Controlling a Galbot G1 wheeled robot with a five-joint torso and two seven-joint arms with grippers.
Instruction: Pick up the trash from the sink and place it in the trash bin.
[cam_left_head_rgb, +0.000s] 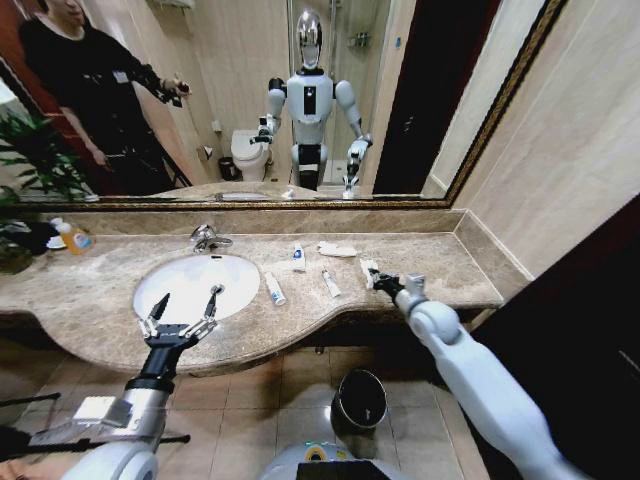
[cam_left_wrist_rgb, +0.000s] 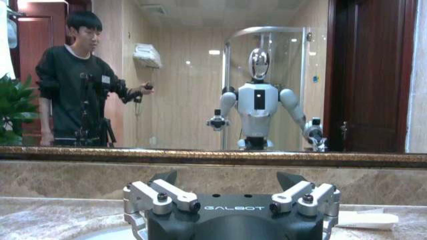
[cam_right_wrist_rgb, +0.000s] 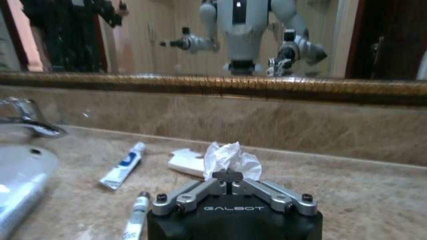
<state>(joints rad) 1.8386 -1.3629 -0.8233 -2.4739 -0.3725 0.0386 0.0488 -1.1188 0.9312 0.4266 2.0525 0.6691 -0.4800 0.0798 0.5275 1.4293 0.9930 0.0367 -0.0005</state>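
The right gripper (cam_left_head_rgb: 376, 279) is pinched tight on a crumpled white wrapper (cam_right_wrist_rgb: 230, 159), out on the countertop (cam_left_head_rgb: 440, 262) to the right of the sink (cam_left_head_rgb: 190, 285). The left gripper (cam_left_head_rgb: 183, 308) hangs over the front of the sink with its fingers spread wide and nothing in them. Three white tubes (cam_left_head_rgb: 274, 289) lie on the countertop right of the sink, and the black trash bin (cam_left_head_rgb: 359, 400) sits on the floor below it.
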